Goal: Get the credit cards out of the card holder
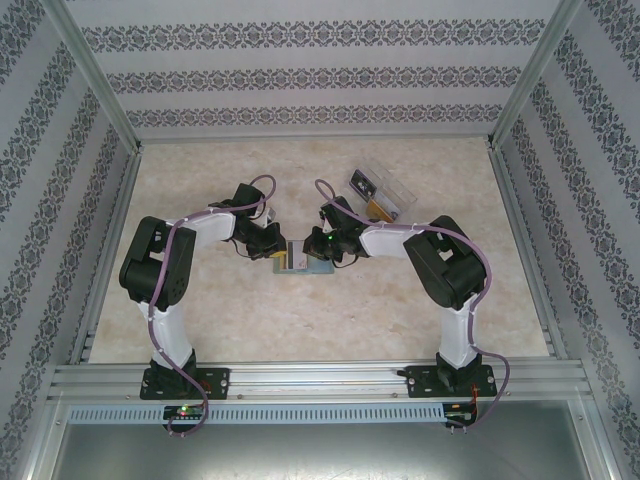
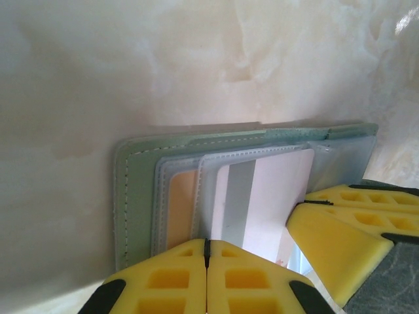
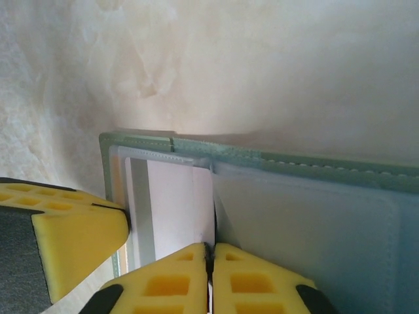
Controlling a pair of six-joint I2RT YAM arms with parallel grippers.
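No text legible — credit cards (image 2: 268, 196) (close up) included.

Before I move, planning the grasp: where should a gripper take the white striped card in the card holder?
Likely its right edge by the right gripper, approached low from that side: the white striped card lies flat in the card holder, far end at the pocket's stitched rim.

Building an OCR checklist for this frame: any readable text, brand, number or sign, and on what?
No text can be read.
card holder: no print or logo seen.
pale card: grey stripe, no text.
dark item in the clear box: markings too small to read.
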